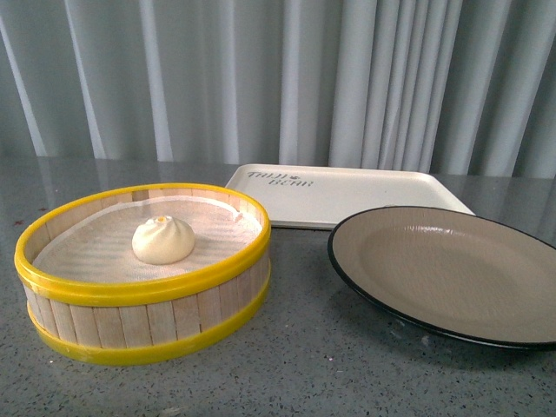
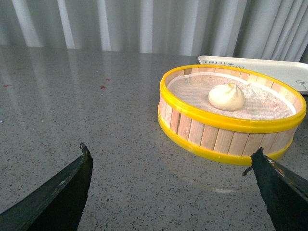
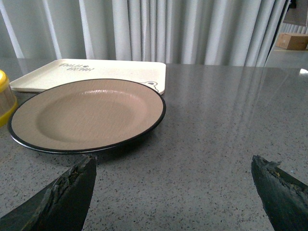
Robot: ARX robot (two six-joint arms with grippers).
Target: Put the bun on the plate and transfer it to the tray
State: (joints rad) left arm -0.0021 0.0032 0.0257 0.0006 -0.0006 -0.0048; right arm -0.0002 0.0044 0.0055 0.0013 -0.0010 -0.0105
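Note:
The cream-white bun (image 1: 162,240) lies inside a yellow-rimmed wooden steamer basket (image 1: 139,326) at the left of the front view; it also shows in the left wrist view (image 2: 226,96). The beige plate with a black rim (image 1: 452,269) stands at the right, empty, and shows in the right wrist view (image 3: 86,113). The cream tray with dark lettering (image 1: 347,193) lies behind them, empty. My left gripper (image 2: 171,154) is open, low over the table, short of the basket (image 2: 231,125). My right gripper (image 3: 173,161) is open, just in front of the plate. Neither arm shows in the front view.
The table is a grey speckled stone surface (image 1: 304,365). Pale pleated curtains (image 1: 278,78) hang behind it. The tray also shows in the left wrist view (image 2: 269,67) and right wrist view (image 3: 96,72). A brown box (image 3: 292,41) sits far off beyond the table.

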